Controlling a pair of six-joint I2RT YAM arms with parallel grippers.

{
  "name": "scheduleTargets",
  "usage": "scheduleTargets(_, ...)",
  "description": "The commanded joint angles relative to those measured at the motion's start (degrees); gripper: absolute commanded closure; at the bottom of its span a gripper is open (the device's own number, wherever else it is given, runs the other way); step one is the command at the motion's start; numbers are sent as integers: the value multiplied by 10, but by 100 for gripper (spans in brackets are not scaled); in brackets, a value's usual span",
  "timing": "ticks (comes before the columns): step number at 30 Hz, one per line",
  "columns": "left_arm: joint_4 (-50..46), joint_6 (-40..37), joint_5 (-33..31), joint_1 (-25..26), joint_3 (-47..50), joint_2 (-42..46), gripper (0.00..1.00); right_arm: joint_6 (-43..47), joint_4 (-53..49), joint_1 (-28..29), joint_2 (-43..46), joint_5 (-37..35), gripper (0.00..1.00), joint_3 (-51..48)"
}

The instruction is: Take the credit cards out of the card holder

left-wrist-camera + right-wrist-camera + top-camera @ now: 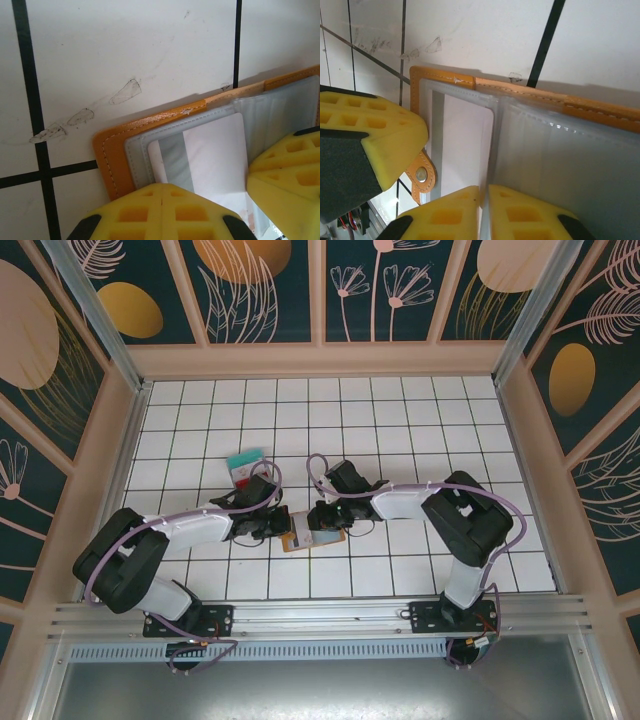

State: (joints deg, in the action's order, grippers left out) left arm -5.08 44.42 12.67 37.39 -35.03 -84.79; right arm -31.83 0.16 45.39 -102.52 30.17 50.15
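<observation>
Card holder [112, 150] lies open near the middle of the tabletop's [400, 420] near edge, long axis left-to-right, closed left gripper [162, 200] over its left half, right gripper [485, 200], pads slightly apart, facing the sleeved pale credit card [210, 150].

**Left arm** [190, 528]: white shell links, black joint housings, bulky rounded black shoulder block. Black base plate [188, 620].
**Left cable** [277, 478]: lilac, run outside the links, looped near the wrist.
**Right arm** [405, 502]: same make, with white link, black joints and black base plate [448, 617].
**Right cable** [313, 475]: lilac, looped likewise.
**Left pincer** [162, 197]: two blocky yellow fingers [130, 215], faces moulded with a grid of square pockets, black insets at the outer corners. The right wrist view shows a black textured carrier behind one finger, and thin red and black wires [354, 220].
**Right pincer** [485, 210]: matching yellow fingers [530, 215], same pocket grid, black corner insets.
</observation>
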Motion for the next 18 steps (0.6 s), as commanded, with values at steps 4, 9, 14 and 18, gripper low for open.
scheduleTargets(4,-6,0,6,-2,10,-9,96,0,5,4,-8,12,95,-5)
scheduleTargets(9,-5,0,9,-2,7,-12,96,0,10,4,-4,23,85,-5)
scheduleTargets(14,0,2,13,-1,10,-11,96,0,15,4,-11,31,85,-5)
scheduleTargets(18,1,2,16,0,8,-11,96,1,17,4,-14,31,86,-4)
